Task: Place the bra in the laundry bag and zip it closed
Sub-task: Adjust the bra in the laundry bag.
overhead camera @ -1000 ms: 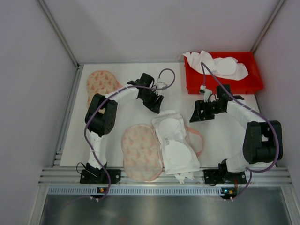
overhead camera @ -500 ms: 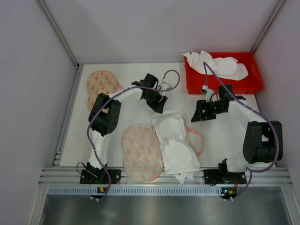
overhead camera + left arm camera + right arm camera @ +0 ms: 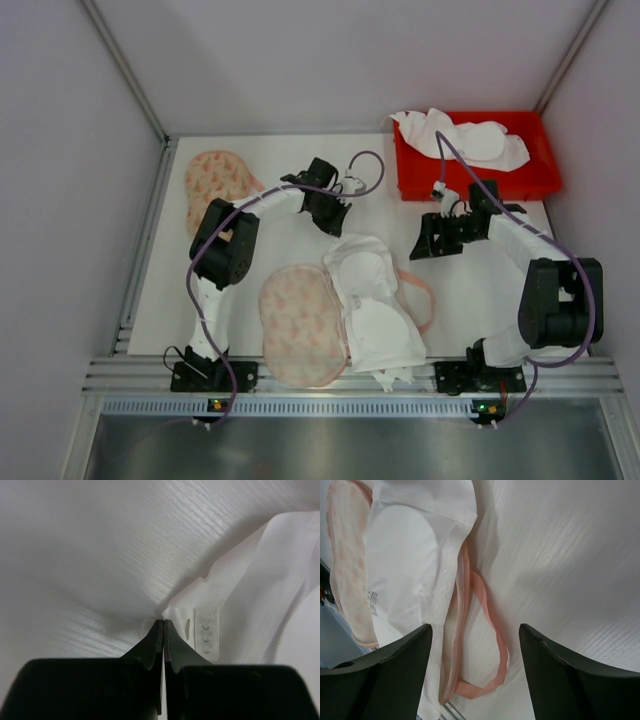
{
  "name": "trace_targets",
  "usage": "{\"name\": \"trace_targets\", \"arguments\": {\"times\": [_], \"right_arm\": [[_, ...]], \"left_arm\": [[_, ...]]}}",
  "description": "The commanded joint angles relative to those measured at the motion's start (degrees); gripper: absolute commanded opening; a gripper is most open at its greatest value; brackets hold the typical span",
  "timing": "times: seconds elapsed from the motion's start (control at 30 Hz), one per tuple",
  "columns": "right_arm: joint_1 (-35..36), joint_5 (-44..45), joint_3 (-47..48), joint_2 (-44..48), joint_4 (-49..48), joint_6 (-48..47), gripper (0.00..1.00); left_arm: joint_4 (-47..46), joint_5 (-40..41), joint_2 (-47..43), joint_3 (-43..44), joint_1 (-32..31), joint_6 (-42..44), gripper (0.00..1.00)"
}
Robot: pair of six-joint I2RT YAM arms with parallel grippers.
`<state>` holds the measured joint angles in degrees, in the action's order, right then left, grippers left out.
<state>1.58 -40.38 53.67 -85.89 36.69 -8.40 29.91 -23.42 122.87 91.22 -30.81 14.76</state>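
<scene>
A white bra (image 3: 375,300) lies crumpled over the right half of an open peach-patterned laundry bag (image 3: 300,325) near the table's front. My left gripper (image 3: 338,222) is at the bra's far end, shut. In the left wrist view the gripper's (image 3: 163,621) tips pinch the edge of the bra's band (image 3: 260,580), beside its hook-and-eye tab (image 3: 205,630). My right gripper (image 3: 425,245) hangs open, right of the bra. In its wrist view the right gripper (image 3: 475,627) frames the bag's pink edge loop (image 3: 490,615), the bra (image 3: 415,555) to the left.
A second peach-patterned bag (image 3: 215,180) lies at the back left. A red bin (image 3: 475,180) with white garments (image 3: 470,140) stands at the back right, just behind my right arm. Grey walls enclose the white table (image 3: 250,250).
My left gripper went from open to shut at the bra's far end. My right arm has hardly moved and stays open.
</scene>
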Motion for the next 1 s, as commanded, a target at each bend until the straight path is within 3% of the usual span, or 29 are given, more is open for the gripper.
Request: {"name": "trace_targets", "arguments": {"times": [0.0, 0.5, 0.97], "right_arm": [[-0.9, -0.6, 0.6, 0.5, 0.1, -1.1, 0.71], [-1.0, -0.2, 0.4, 2.1, 0.9, -1.5, 0.71], [-1.0, -0.1, 0.2, 3.8, 2.3, -2.1, 0.7]], "left_arm": [[0.3, -2.6, -4.3, -1.0, -0.3, 0.4, 0.0], [0.2, -9.9, -21.3, -9.3, -4.2, -5.7, 0.0], [-1.5, -11.6, -22.6, -20.9, -16.1, -8.2, 0.0]]}}
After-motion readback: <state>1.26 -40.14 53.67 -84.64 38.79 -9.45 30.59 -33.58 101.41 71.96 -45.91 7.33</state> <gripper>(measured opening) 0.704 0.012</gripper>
